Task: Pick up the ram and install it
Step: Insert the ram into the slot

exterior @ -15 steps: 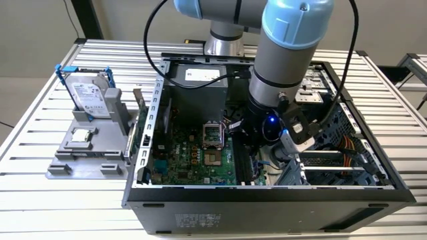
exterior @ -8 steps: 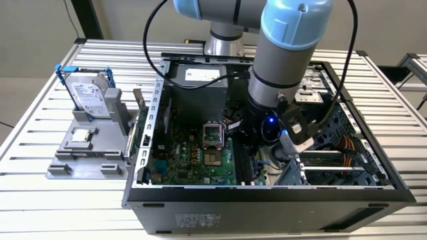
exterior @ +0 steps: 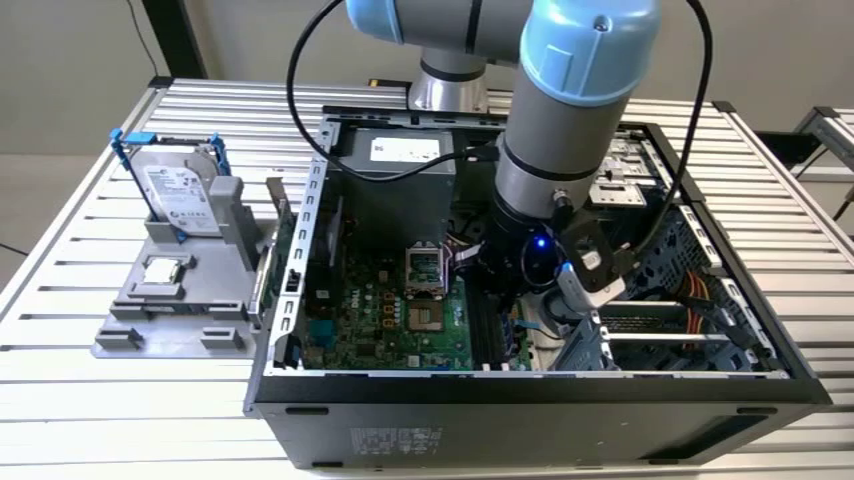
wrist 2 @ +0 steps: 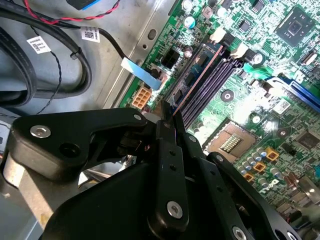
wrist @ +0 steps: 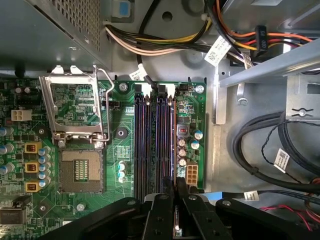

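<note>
The ram (wrist 2: pixel 199 69) is a thin blue-green stick with dark chips. It stands on edge along the outermost of the long black motherboard slots (wrist: pixel 150 145), next to the board's edge. In both wrist views my gripper (wrist 2: pixel 169 112) sits over the stick's near end, its black fingers (wrist: pixel 187 197) drawn together on the thin board. In the first wrist view the ram (wrist: pixel 173 150) shows edge-on as a narrow line running away from the gripper (wrist: pixel 176 186). In the exterior view the arm's wrist (exterior: pixel 547 250) reaches down into the open computer case (exterior: pixel 534 385).
A silver hard drive (exterior: pixel 180 190) with blue rails stands in a grey holder (exterior: pixel 174 310) at the exterior view's left. Black cables (wrist: pixel 270 150) and a metal drive cage (wrist: pixel 270 70) lie close beside the slots. The processor socket (wrist: pixel 80 170) sits on the slots' other side.
</note>
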Action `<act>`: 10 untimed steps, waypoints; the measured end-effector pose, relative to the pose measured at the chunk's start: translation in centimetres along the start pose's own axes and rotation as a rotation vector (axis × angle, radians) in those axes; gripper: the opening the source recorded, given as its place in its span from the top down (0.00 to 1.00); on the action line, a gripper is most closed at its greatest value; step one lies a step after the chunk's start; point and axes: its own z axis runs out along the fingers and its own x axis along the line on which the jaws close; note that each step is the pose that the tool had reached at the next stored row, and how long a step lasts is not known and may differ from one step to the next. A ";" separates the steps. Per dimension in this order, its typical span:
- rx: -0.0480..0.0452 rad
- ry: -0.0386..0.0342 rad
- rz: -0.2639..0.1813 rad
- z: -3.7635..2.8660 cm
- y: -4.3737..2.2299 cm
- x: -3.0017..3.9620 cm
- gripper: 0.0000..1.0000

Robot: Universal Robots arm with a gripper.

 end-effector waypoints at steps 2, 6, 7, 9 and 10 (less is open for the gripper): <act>0.0000 0.0000 0.000 0.02 0.02 0.00 1.00; -0.0001 -0.0001 0.000 0.03 0.13 0.00 1.00; 0.0000 0.0000 0.000 0.04 0.12 0.01 1.00; 0.0001 0.0000 0.000 0.08 0.13 0.01 1.00; 0.0001 0.0000 0.000 0.09 0.13 0.04 1.00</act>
